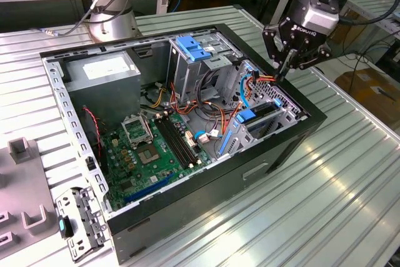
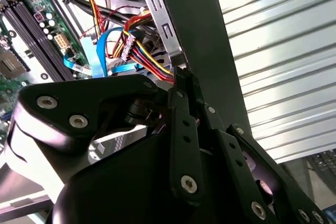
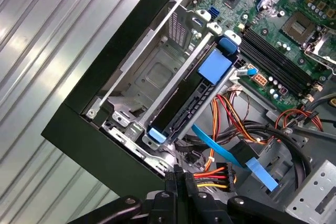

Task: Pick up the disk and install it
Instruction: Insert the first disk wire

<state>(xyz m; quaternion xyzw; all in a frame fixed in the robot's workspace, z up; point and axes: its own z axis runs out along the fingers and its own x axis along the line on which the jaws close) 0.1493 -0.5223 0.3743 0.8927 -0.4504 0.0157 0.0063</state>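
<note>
Ribbed metal table — open PC case, grey bracket on top

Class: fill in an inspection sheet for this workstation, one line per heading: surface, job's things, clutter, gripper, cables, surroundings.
Surface: ribbed metal table, carrying an open computer case.
Job's things: the disk sits in the drive cage at the case's corner, with its blue rail tabs showing.
Clutter: grey fixtures and a metal bracket at the exterior view's left.
Gripper: gripper is over the case's rim beside the drive cage, jaws shut, tips against the coloured wire bundle; whether it pinches the wires is unclear.
Cables: a flat blue cable crosses beside the bundle.
Surroundings: a cardboard box beyond the table.
</note>
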